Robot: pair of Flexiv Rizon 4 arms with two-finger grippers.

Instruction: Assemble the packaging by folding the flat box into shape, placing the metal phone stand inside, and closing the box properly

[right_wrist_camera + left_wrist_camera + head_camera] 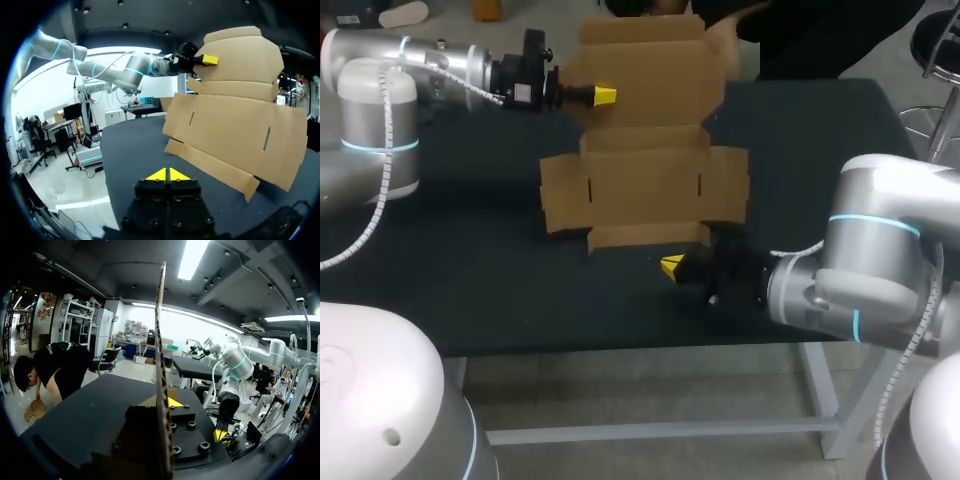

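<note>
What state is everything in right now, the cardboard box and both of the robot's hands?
cardboard box: unfolded blank, not yet folded into shape; far panel raised, near flaps low by the table.
left hand: shut on the cardboard box's far panel, holding it up.
right hand: shut, empty, just short of the box's near edge.

The flat box (645,185) fills mid-worktop (450,270), its far panel (650,75) upright in the left tool (604,96) at 11 o'clock. The right tool (672,267) blocks 5 o'clock, beside the near flap (645,236). Bare worktop lies at 3, 7 and 9 o'clock.
</note>
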